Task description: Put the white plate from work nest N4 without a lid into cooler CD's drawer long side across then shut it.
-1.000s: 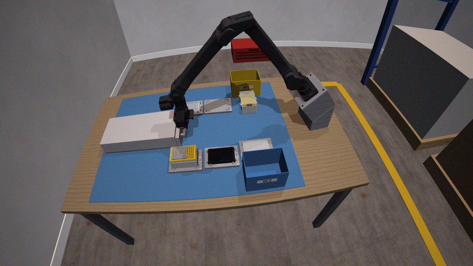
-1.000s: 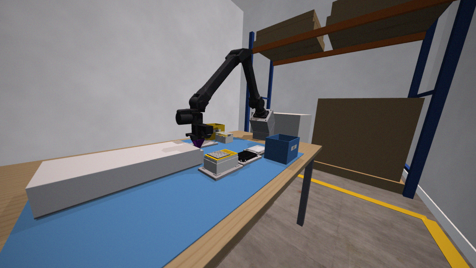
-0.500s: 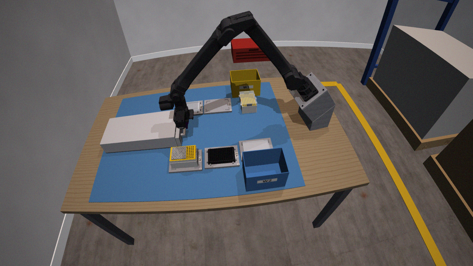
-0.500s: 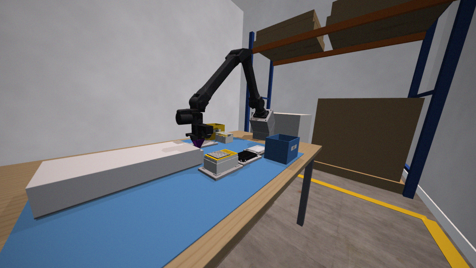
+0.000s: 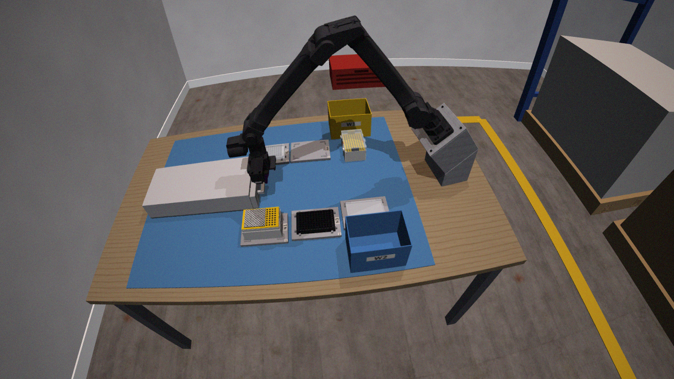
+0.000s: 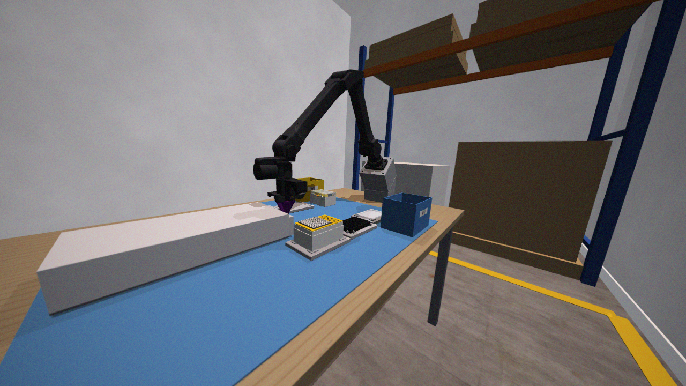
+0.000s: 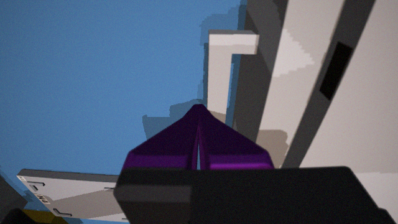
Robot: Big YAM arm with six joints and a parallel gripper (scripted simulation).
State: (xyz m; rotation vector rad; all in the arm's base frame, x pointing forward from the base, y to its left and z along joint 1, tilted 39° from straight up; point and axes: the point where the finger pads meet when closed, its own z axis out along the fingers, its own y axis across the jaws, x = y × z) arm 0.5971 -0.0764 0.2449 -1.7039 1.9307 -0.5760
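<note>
While the gripper [image 7: 198,124] presses its closed, empty purple fingertips against the bar handle [image 7: 217,71], a skewed push could shove the cooler [image 5: 197,186] itself out of place. Just beyond the handle, the drawer front [image 7: 280,93] looks flush and the lamp [image 7: 335,71] dark, so the white plate, unseen, is presumably inside.

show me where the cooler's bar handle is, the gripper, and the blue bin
bar handle [image 7: 216,71]: wrist view, on the long bar's pale face.
gripper [image 7: 198,107]: wrist view, at the shut purple fingertips.
blue bin [image 5: 380,257]: top view, on its labelled front wall.
</note>
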